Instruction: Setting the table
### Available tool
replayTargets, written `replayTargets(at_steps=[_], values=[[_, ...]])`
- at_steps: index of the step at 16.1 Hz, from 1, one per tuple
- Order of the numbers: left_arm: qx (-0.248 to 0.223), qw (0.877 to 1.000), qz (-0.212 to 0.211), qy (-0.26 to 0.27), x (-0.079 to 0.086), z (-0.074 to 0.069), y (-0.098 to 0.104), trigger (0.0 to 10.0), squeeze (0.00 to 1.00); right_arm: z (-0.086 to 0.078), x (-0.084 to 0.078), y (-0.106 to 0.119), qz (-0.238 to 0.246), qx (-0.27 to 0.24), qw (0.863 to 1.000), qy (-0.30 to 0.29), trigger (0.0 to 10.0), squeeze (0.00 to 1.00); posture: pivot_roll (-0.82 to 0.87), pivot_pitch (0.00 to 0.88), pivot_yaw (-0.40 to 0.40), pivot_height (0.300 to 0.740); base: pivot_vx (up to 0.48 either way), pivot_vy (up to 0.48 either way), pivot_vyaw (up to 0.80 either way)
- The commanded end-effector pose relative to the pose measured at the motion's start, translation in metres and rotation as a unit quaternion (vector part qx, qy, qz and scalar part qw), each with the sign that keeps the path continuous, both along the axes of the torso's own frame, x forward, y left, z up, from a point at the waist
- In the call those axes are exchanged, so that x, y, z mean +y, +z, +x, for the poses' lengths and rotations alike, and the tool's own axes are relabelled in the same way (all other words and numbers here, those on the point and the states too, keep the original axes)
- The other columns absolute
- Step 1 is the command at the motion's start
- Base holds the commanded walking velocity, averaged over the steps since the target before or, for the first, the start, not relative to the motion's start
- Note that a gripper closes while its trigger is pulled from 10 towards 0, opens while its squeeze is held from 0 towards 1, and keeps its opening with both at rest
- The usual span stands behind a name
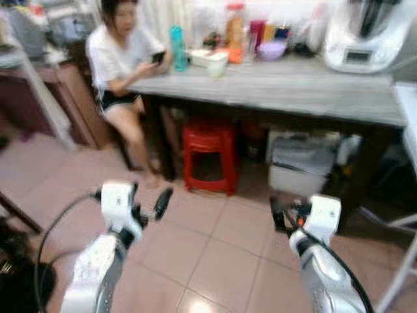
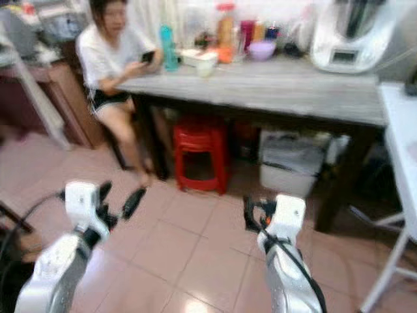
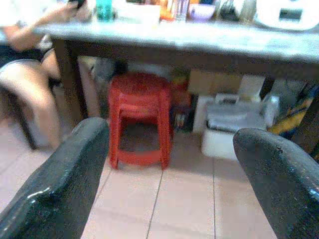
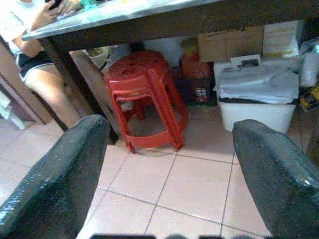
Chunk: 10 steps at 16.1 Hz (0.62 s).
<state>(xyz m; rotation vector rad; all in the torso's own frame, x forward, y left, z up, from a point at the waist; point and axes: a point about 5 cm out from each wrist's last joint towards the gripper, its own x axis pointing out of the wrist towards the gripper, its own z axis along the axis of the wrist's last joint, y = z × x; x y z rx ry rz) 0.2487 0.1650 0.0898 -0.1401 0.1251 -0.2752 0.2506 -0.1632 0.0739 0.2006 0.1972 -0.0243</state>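
Two silver arms reach forward at low height over the tiled floor, wrists level. The left claw and the right claw both have their fingers spread wide and hold nothing. Beyond them, a red stool stands under the grey worktop, beside a white bin to its right. On the worktop's far side sit a teal bottle, a purple bowl and a white appliance. A person sits at its left end, holding a phone.
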Motion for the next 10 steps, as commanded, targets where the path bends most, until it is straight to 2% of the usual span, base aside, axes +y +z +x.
replayTargets(at_steps=[1, 7, 10], values=[[-0.002, 1.000, 0.003, 0.000, 0.0017, 0.0018, 0.0031, 10.0, 0.00, 0.0021, 0.0021, 0.0026, 0.000, -0.005, 1.000, 0.001, 10.0, 0.00, 0.02, 0.000, 0.098, 0.740, 0.000, 0.000, 0.00], [0.002, 1.000, -0.001, -0.005, 0.0006, -0.0003, 0.0034, 10.0, 0.00, 0.0013, -0.0014, 0.0062, -0.008, -0.011, 1.000, -0.006, 10.0, 0.00, 0.02, 0.000, 0.094, 0.740, 0.000, -0.436, 0.00], [0.004, 1.000, -0.004, -0.010, -0.0018, -0.0004, 0.0027, 10.0, 0.00, 0.0008, -0.0037, 0.0100, -0.016, -0.017, 1.000, -0.007, 10.0, 0.00, 0.01, 0.000, 0.089, 0.740, 0.000, -0.480, -0.74]])
